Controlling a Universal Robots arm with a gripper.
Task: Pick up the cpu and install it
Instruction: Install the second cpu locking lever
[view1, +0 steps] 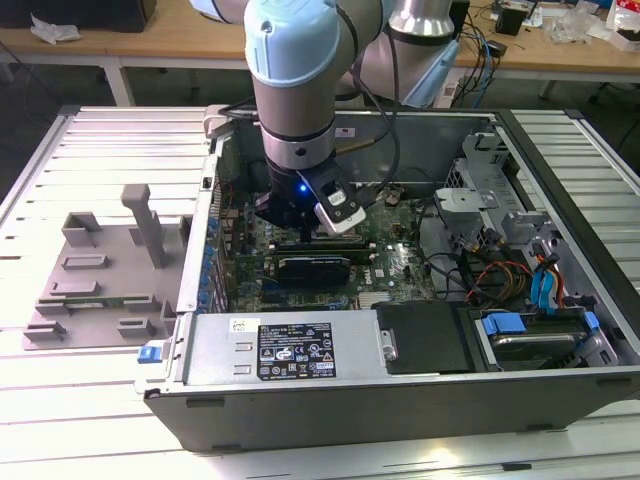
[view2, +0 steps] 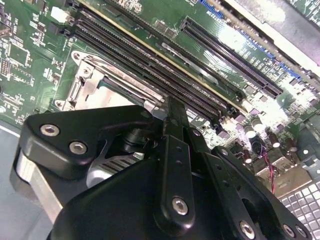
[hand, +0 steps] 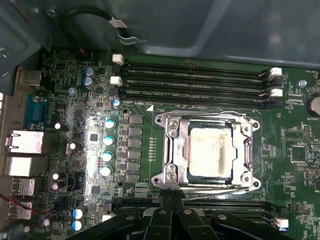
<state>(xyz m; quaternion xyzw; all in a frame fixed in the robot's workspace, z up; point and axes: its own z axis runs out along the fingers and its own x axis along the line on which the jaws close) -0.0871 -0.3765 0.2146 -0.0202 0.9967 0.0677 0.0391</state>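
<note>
Presently the gripper (hand: 172, 212) hovers low inside the computer case (view1: 400, 350), just beside the socket frame (hand: 170, 150) where the cpu (hand: 210, 150) lies seated; the fingers are shut on nothing, so clamping the frame appears outstanding.

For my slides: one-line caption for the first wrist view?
The cpu sits inside the metal-framed socket on the motherboard, with the end effector poised beside it.

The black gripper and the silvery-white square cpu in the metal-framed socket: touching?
Apart. In the first wrist view the gripper sits beyond the socket frame's edge, with the whole cpu top uncovered.
</note>
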